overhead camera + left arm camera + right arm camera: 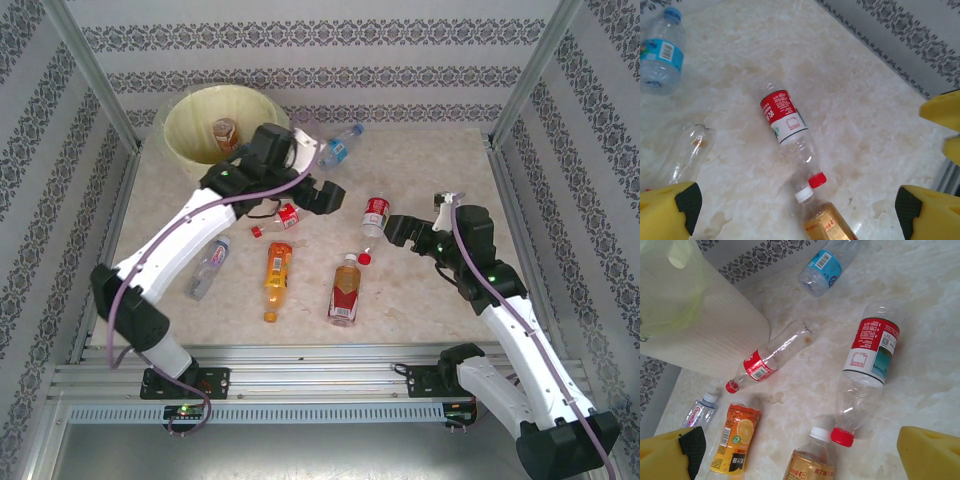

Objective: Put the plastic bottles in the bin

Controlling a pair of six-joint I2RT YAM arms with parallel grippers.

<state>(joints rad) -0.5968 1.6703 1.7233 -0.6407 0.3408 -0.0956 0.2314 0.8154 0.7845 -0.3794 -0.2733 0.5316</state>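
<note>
Six plastic bottles point(345, 290) lie on the table point(430, 170), and at least two more sit inside the bin point(175, 118) in the far left corner. The left gripper point(797, 210) is wide open near the bin, holding nothing. The right gripper point(800, 455) is wide open too, holding nothing.

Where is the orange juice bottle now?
In the top view, the orange juice bottle lies between a clear bottle to its left and an amber bottle to its right.
</note>
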